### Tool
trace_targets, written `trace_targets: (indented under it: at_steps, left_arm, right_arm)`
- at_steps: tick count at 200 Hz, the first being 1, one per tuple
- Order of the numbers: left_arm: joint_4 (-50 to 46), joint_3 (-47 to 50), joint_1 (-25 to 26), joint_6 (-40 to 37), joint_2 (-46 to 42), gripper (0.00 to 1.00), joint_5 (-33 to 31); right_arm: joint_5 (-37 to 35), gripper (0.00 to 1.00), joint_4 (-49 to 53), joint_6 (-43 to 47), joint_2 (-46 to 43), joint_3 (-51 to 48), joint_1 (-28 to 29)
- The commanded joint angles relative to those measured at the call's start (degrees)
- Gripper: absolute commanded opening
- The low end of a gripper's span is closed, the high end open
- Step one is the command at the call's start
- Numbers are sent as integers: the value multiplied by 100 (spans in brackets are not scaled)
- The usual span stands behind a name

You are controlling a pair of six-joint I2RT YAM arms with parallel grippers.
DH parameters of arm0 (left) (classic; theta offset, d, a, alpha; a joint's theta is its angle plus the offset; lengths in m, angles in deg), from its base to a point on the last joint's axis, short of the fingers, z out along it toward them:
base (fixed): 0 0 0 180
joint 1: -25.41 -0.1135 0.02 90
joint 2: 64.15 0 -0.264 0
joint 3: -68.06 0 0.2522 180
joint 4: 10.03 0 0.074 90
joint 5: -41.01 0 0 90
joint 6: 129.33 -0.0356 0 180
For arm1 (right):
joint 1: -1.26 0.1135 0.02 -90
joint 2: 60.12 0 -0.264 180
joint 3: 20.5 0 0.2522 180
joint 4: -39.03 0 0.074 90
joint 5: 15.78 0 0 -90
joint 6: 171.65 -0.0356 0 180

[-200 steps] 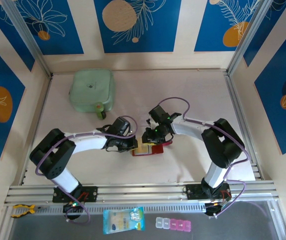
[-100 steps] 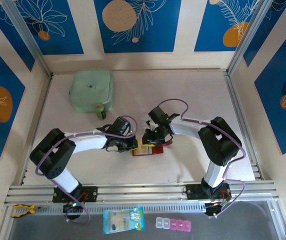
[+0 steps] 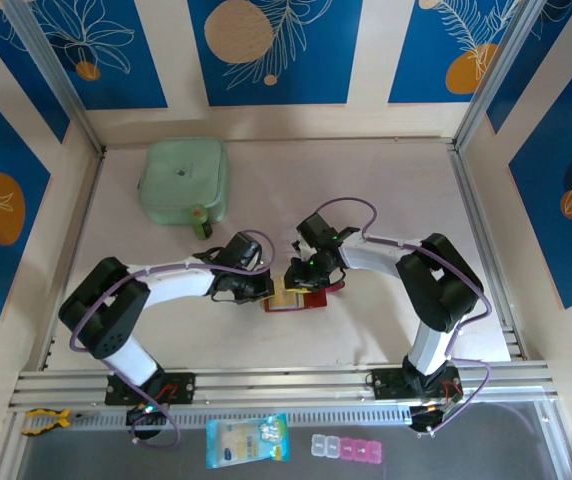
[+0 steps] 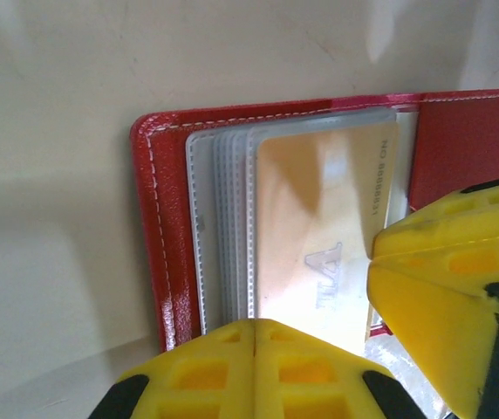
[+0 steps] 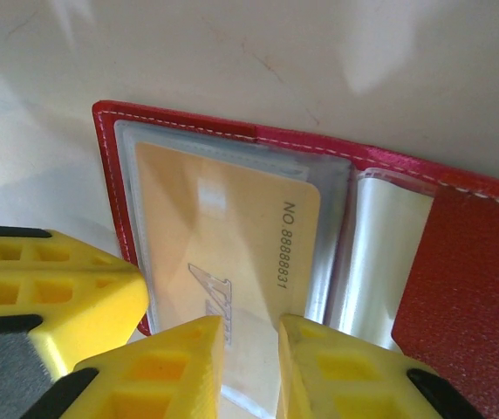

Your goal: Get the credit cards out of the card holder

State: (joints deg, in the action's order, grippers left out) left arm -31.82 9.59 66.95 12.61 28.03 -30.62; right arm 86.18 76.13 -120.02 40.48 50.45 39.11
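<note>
The red card holder [image 3: 311, 299] lies open on the table between my two grippers. In the left wrist view the card holder [image 4: 158, 227] shows a stack of greyish clear pockets with a yellow-orange credit card [image 4: 319, 218] in the top one. My left gripper [image 4: 256, 353] is nearly shut, its tips most likely pinching the holder's near edge. In the right wrist view my right gripper [image 5: 251, 367] stands over the same credit card [image 5: 223, 227], jaws a narrow gap apart with the card's flat face showing between them. Other credit cards are hidden.
A pale green pouch [image 3: 184, 180] sits at the back left of the table. On the front ledge below the arm bases lie a blue-and-white packet [image 3: 247, 440] and a row of pink-and-clear little boxes [image 3: 346, 448]. Aluminium rails edge the table.
The right arm's elbow has shifted slightly left. Both grippers and the card holder stay where they were.
</note>
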Motion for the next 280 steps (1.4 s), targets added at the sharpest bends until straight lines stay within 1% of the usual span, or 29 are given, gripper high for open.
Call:
trace_targets:
  at_steps: [1, 52, 153, 213, 263, 280]
  left_arm:
    - [-129, 15, 53, -140, 80, 5, -97]
    - [-128, 59, 56, -121, 102, 5, -82]
    - [-102, 2, 55, -143, 148, 4, -74]
    - [-60, 114, 47, -123, 303, 4, -65]
    - [-125, 208, 28, -134, 292, 4, -119]
    - [-197, 254, 14, -132, 211, 3, -162]
  right_arm:
    - [-122, 24, 178, 95, -39, -112, -41]
    - [-247, 25, 284, 161, -143, -124, -108]
    - [-238, 25, 285, 206, -325, -199, -165]
    - [-265, 29, 293, 174, -588, -291, -194]
    - [-162, 29, 213, 137, -656, -407, -276]
    - [13, 29, 95, 145, -660, -435, -294]
